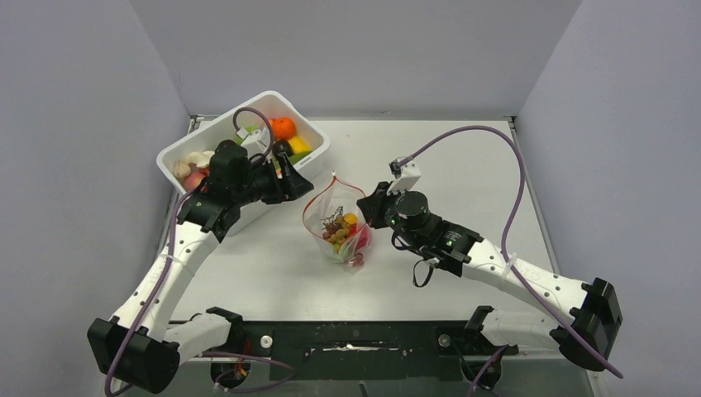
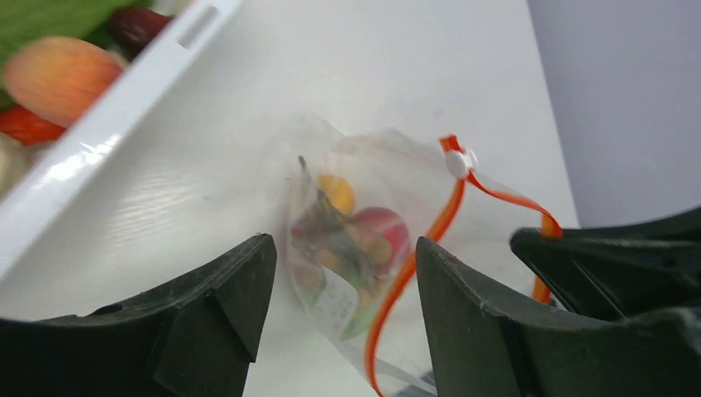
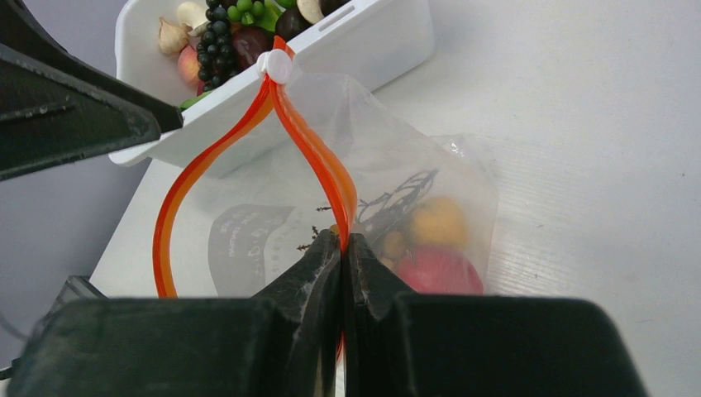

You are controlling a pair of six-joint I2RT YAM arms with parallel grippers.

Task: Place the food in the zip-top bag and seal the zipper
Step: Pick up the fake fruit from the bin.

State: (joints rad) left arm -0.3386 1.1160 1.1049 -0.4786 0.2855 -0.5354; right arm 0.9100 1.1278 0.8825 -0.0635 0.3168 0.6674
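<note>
I've got a white bin (image 1: 319,154) far-left on the table (image 1: 463,182), approx. full w/ an orange (image 1: 283,127), garlic (image 1: 181,169), dark grapes (image 3: 216,37) etc. Grey walls (image 1: 355,50) on three sides.

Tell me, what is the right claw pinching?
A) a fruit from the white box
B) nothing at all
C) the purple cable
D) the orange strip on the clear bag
D: in the right wrist view the right claw is shut on the zipper, the orange strip along the mouth of the zip-top bag.
</note>
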